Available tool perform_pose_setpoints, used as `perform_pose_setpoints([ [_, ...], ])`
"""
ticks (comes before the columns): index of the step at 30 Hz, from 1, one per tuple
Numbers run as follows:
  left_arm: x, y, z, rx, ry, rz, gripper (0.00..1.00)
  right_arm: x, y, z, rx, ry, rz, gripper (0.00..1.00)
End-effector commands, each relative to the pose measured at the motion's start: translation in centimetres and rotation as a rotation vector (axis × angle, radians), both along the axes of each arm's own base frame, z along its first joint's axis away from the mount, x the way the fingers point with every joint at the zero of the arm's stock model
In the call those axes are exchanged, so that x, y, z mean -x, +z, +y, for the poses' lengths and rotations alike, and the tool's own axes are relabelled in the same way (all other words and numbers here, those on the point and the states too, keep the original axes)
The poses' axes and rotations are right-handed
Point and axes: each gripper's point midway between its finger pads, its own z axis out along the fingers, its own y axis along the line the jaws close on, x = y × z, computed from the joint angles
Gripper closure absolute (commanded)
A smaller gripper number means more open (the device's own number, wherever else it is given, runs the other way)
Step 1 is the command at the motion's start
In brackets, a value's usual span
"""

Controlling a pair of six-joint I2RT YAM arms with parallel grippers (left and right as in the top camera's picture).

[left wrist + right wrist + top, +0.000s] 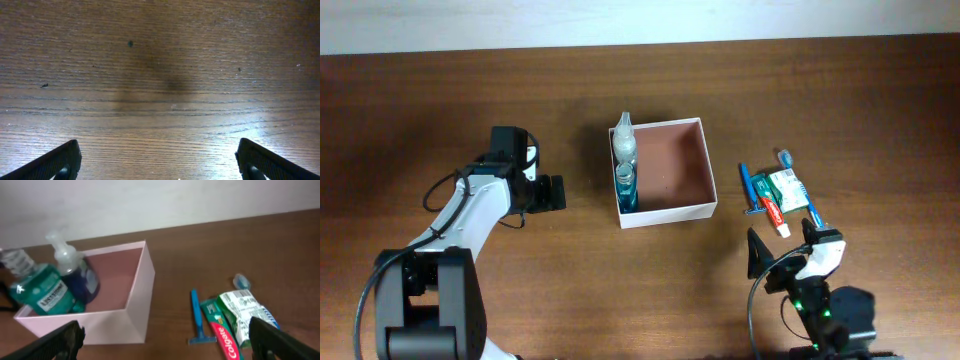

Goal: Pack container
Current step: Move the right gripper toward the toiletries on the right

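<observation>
The container (698,210), a square white-walled box with a reddish-brown inside, sits mid-table and also shows in the right wrist view (140,285). A teal mouthwash bottle (42,290) and a blue pump bottle (75,275) stand along its left wall; they also show from overhead (624,165). To its right lie a blue razor (747,187), a toothpaste tube (772,213), a white-green packet (785,186) and a blue toothbrush (810,205). My left gripper (560,192) is open and empty over bare wood left of the box. My right gripper (788,250) is open and empty, just in front of these items.
The dark wooden table (440,100) ends at a pale wall strip along the far edge. The left wrist view shows only wood grain (160,75) between the fingers. The right side of the box floor (675,160) is bare.
</observation>
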Motion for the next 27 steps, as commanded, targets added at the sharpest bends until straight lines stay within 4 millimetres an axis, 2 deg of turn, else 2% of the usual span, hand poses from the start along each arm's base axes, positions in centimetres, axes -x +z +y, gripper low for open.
perform_pose_setpoints([
  [1, 0.2, -0.4, 0.2, -0.008, 0.005, 0.012, 0.01, 0.5, 5.3, -0.1, -0.026, -0.010, -0.007, 0.02],
  [6, 0.2, -0.4, 0.2, -0.008, 0.005, 0.012, 0.01, 0.1, 7.0, -0.4, 0.009, -0.033, 0.224, 0.02],
  [11, 0.2, -0.4, 0.2, -0.008, 0.005, 0.012, 0.01, -1.2, 6.8, -0.1, 0.025, -0.023, 0.464, 0.02],
  [14, 0.2, -0.4, 0.2, -0.008, 0.005, 0.012, 0.01, -1.6, 5.7, -0.2, 0.040, -0.029, 0.595, 0.02],
  [22, 0.2, -0.4, 0.2, -0.008, 0.005, 0.012, 0.01, -3.2, 1.9, -0.1, 0.058, -0.032, 0.767, 0.02],
  [27, 0.2, -0.4, 0.2, -0.008, 0.005, 0.012, 0.01, -3.2, 1.2, -0.1, 0.116, 0.011, 0.785, 0.02],
])
